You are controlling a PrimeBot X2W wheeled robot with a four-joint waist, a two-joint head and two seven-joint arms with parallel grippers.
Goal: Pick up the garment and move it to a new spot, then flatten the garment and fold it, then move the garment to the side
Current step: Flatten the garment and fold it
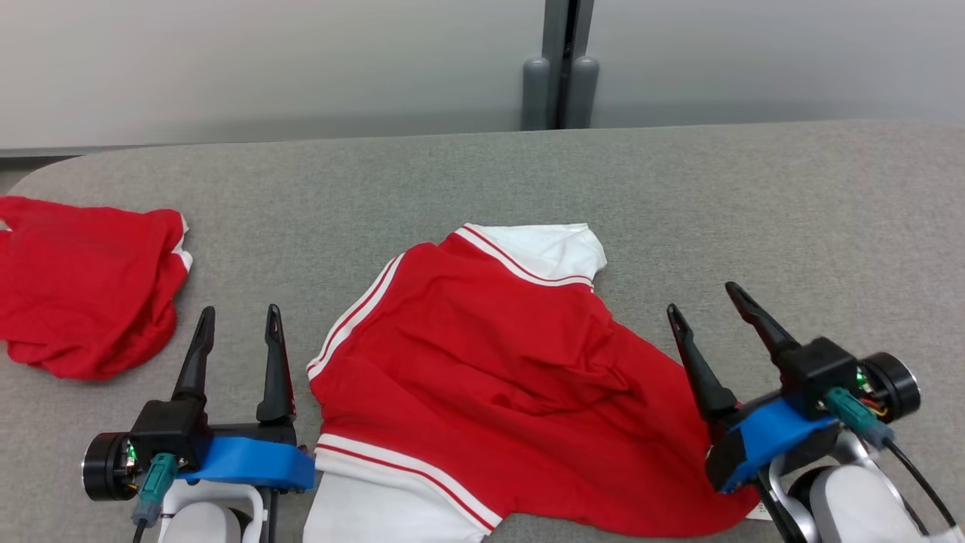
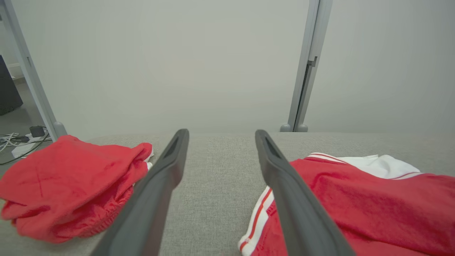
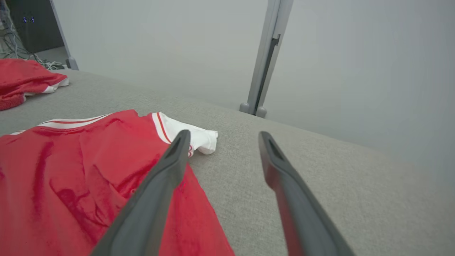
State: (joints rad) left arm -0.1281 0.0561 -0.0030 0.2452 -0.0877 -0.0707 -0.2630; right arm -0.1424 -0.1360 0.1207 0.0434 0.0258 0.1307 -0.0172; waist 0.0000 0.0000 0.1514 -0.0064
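The garment [image 1: 497, 377] is red with white panels and red-white stripes. It lies spread and wrinkled on the grey table [image 1: 754, 211], in the near middle. It also shows in the left wrist view [image 2: 355, 202] and the right wrist view [image 3: 71, 177]. My left gripper [image 1: 240, 314] [image 2: 221, 137] stands open just left of the garment's striped edge, with nothing between its fingers. My right gripper [image 1: 707, 300] [image 3: 222, 137] stands open at the garment's right edge, tilted left, and holds nothing.
A second red garment [image 1: 83, 283] lies bunched at the table's left end, seen too in the left wrist view [image 2: 71, 185]. A grey partition with a vertical post [image 1: 562, 68] runs behind the table. Bare tabletop lies to the right and at the back.
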